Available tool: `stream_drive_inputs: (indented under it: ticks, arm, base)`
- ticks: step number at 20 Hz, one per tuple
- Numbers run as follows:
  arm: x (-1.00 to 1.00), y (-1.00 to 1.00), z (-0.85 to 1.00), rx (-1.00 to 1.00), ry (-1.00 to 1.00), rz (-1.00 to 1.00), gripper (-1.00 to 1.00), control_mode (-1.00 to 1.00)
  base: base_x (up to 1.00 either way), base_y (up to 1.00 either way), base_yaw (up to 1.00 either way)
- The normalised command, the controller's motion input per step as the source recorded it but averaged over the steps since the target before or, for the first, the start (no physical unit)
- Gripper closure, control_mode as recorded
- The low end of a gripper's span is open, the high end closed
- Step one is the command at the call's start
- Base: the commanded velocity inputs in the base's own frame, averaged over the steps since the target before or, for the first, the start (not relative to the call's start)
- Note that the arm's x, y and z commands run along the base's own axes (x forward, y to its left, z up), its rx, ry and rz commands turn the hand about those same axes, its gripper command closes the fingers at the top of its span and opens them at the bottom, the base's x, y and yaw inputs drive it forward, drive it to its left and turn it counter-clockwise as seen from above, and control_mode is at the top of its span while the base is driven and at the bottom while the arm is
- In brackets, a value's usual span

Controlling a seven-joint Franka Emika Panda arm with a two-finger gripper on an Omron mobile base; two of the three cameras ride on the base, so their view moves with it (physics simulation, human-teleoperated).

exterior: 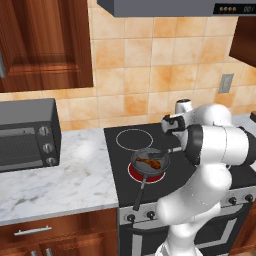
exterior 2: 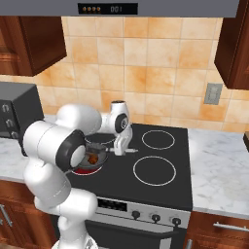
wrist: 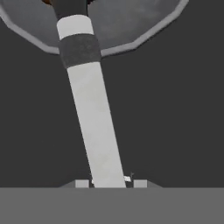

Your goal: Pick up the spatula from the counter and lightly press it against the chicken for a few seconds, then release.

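My gripper (wrist: 110, 183) is shut on the spatula's white handle (wrist: 94, 113), which runs up past a dark band toward the grey pan (wrist: 144, 35). In the left base view the gripper (exterior: 176, 146) hangs just right of the pan (exterior: 136, 164), and the spatula (exterior: 169, 150) reaches over the rim toward the brown chicken (exterior: 151, 161). The right base view shows the gripper (exterior 2: 118, 150) beside the pan (exterior 2: 99, 141), with the chicken (exterior 2: 91, 158) partly hidden by my arm. Whether the blade touches the chicken is hidden.
The pan sits on a glowing red burner (exterior: 134, 175) of the black stovetop (exterior 2: 160, 189), its long handle (exterior: 139, 195) pointing toward the front edge. A toaster oven stands on the marble counter (exterior: 60, 185) to the left. Unlit burners (exterior 2: 154, 170) lie to the right.
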Motion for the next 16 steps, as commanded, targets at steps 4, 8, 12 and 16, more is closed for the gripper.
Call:
stream_drive_inputs:
  ticks: [4, 8, 12, 16]
  arm:
    - [-0.2, 0.0, 0.8, 0.09, 0.0, 0.04, 1.0, -1.0]
    - [-0.38, 0.0, 0.71, 0.08, 0.0, 0.04, 1.0, -1.0]
    - [-0.51, 0.0, 0.58, 0.01, -0.09, 0.01, 1.0, -1.0]
    - [-0.53, 0.0, 0.45, 0.05, -0.07, 0.0, 1.0, -1.0]
  base:
    - [0.0, 0.0, 0.0]
    - [0.0, 0.0, 0.0]
    - [0.0, 0.0, 0.0]
    - [0.0, 0.0, 0.0]
